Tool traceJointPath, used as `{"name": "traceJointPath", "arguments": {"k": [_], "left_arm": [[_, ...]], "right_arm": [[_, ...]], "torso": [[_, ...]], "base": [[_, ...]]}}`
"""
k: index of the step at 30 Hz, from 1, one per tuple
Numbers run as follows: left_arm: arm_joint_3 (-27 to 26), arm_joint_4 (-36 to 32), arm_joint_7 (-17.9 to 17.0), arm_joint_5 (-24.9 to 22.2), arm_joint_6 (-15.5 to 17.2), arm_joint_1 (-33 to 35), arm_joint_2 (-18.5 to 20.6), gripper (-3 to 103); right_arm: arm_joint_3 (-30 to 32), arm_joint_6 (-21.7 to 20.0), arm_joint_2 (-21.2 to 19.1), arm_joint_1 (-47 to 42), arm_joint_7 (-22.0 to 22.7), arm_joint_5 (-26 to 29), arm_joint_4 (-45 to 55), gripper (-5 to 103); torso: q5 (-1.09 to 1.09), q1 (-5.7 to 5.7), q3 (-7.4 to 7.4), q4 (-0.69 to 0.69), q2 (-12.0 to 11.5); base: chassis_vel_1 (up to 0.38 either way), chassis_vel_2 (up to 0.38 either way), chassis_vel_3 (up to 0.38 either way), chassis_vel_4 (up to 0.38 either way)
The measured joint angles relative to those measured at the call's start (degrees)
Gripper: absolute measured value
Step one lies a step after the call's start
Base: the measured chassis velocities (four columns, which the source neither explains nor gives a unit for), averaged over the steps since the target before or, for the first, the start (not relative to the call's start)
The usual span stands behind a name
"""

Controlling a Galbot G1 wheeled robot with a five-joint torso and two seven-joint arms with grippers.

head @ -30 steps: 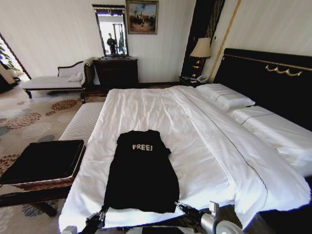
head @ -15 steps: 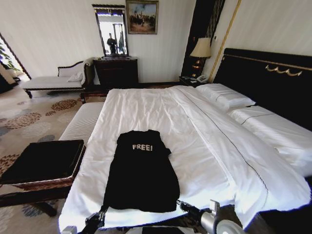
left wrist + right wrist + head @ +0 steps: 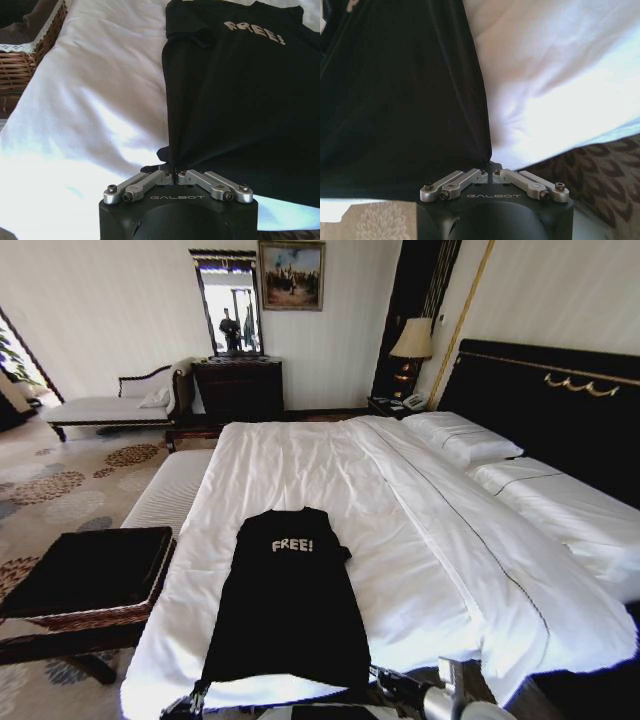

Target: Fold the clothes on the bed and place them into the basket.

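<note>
A black "FREE!" T-shirt (image 3: 288, 610) lies flat, chest up, on the near part of the white bed (image 3: 400, 530), its hem corners pinched at the bed's edge: the left pincer (image 3: 173, 173) is clenched on one, the right pincer (image 3: 489, 172) on the other. The folding step looks barely begun; a next move would likely pull both corners toward the robot, with the basket (image 3: 85, 575) waiting just beside the bed on the robot's left

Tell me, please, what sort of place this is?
Probably a hotel bedroom: a large bed with white bedding, a bedside lamp, and a dresser beneath a mirror.
</note>
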Motion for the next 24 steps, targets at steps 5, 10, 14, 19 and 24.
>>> {"name": "traceJointPath", "arguments": {"k": [5, 10, 14, 19, 24], "left_arm": [[-0.48, -0.82, -0.95, 2.03, -0.21, 4.35, -0.02, 0], [2.59, 0.40, -1.74, 5.81, -0.88, 7.22, -0.34, 0], [4.90, 2.04, -2.07, 8.19, -1.57, 7.62, -1.06, 0], [5.21, 3.56, -2.56, 8.95, -1.57, 5.55, -1.89, 0], [3.63, 4.75, -2.77, 8.92, -0.39, 1.53, -2.14, 0]], "right_arm": [[1.26, -2.35, -0.54, -1.85, 3.89, 0.81, 1.87, 0], [0.82, -2.79, -0.45, -1.76, 4.32, -2.14, 1.14, 0], [0.12, -2.79, -0.18, -1.67, 4.14, -4.27, 0.16, 0], [-0.36, -2.74, 0.26, -1.99, 3.73, -7.32, -0.04, 0], [-0.40, -2.61, 0.26, -2.52, 3.70, -10.71, -0.83, 0]], "torso": [[0.00, 0.00, 0.00, -0.01, 0.00], [0.00, 0.00, 0.00, 0.00, 0.00], [0.00, 0.00, 0.00, 0.00, 0.00], [0.00, -0.01, 0.00, 0.00, 0.00], [-0.01, 0.00, 0.00, 0.00, 0.00]], "base": [[0.000, 0.000, 0.000, 0.000], [0.000, 0.000, 0.000, 0.000], [0.000, 0.000, 0.000, 0.000], [0.000, 0.000, 0.000, 0.000], [0.000, 0.000, 0.000, 0.000]]}}
